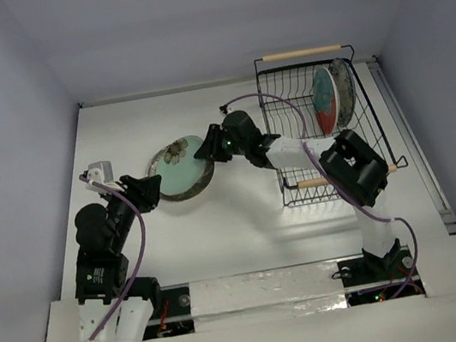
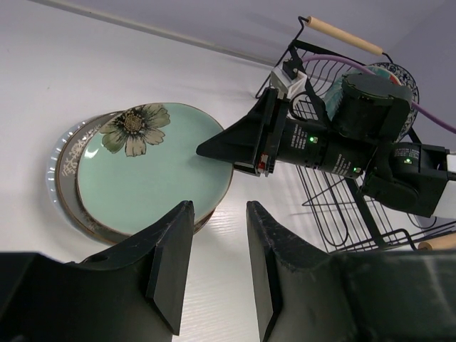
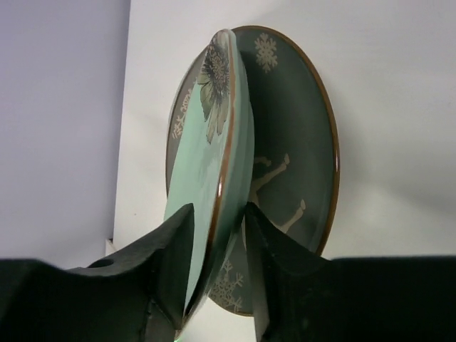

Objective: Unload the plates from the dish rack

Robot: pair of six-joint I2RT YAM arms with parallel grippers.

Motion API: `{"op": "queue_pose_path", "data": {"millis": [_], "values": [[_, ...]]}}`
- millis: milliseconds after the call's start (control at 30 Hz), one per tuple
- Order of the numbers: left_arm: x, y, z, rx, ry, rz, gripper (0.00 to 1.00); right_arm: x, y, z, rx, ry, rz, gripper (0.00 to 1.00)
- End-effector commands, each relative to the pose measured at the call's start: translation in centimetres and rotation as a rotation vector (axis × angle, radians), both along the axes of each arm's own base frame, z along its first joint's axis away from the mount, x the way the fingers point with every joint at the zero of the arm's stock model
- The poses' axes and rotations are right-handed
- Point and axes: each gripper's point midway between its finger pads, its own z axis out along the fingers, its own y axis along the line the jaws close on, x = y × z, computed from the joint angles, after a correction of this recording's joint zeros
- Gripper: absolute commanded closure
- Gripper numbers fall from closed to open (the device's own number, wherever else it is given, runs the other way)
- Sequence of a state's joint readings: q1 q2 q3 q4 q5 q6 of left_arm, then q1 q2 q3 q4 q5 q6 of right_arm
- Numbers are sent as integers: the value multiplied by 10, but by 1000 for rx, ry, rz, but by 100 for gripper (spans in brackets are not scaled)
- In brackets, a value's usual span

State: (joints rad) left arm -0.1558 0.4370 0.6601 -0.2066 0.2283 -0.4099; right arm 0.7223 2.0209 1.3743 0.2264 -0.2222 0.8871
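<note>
Left of the dish rack, on the white counter, stands a stack of plates. Top item: a pale green plate with a brown flower printed near its rim. Beneath it lies a grey-brown plate with pale snowflake motifs. Under that, a thin white rim shows on the side of the stack away from the rack.

Right hand: it reaches over from the rack side. Its fingers sit astride the green plate's rim at the edge nearest the rack, one over the top face and one under it. In the right wrist view the green plate sits at an angle to the plate below, with the gap widest at that edge. I cannot tell whether the fingers press on the rim or stand just clear of it.

Left hand: it is close beside the stack, on the side away from the rack. Its fingers are parted and nothing is between them.

Inside the rack, toward its far end, two plates stand on edge, close together. One is a teal and red-orange plate. On its side away from the stack is a plate with a dark patterned rim.
</note>
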Motion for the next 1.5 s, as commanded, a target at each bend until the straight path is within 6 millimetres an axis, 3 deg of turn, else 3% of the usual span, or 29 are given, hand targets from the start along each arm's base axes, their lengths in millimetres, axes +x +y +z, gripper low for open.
{"op": "queue_pose_path", "data": {"millis": [0, 300, 533, 667, 800, 900, 933, 967, 1033, 1167, 1200, 1233, 1267, 1300, 1333, 1400, 1433, 1467], "values": [[2, 0, 6, -9, -36, -1, 67, 5, 14, 44, 108, -115, 21, 59], [1, 0, 7, -8, -42, -1, 67, 9, 0, 41, -83, -193, -42, 33], [1, -2, 7, -9, -42, -8, 67, 20, -35, 45, -253, -272, -139, 22], [1, -2, 8, -11, -45, -10, 67, 27, -54, 47, -337, -301, -199, 22], [1, -2, 8, -11, -43, -11, 67, 27, -71, 59, -410, -334, -223, 28], [1, -2, 8, -11, -43, -11, 67, 26, -90, 81, -456, -401, -259, 76], [1, -2, 8, -9, -44, -13, 67, 28, -110, 109, -476, -449, -347, 97], [1, -2, 7, -9, -41, -13, 67, 26, -125, 114, -521, -460, -379, 100], [1, -2, 8, -10, -45, -11, 67, 28, -168, 145, -606, -510, -501, 100], [0, -2, 9, -10, -48, -15, 67, 29, -263, 168, -773, -497, -712, 100], [-1, -2, 10, -11, -53, -13, 67, 31, -283, 168, -800, -480, -752, 100], [-1, -2, 10, -11, -54, -13, 67, 37, -320, 164, -837, -440, -817, 100], [-1, -2, 10, -12, -54, -11, 67, 38, -338, 162, -849, -418, -840, 100], [-2, -2, 11, -11, -57, -13, 67, 34, -355, 161, -876, -395, -860, 98], [-1, -2, 10, -13, -55, -11, 67, 34, -380, 160, -909, -370, -905, 84], [-2, -2, 10, -11, -56, -13, 67, 33, -400, 159, -958, -351, -932, 67], [-2, -4, 10, -11, -56, -22, 68, 35, -405, 157, -966, -343, -928, 55], [-2, -4, 11, -12, -57, -22, 67, 39, -417, 159, -975, -335, -945, 53]]}}
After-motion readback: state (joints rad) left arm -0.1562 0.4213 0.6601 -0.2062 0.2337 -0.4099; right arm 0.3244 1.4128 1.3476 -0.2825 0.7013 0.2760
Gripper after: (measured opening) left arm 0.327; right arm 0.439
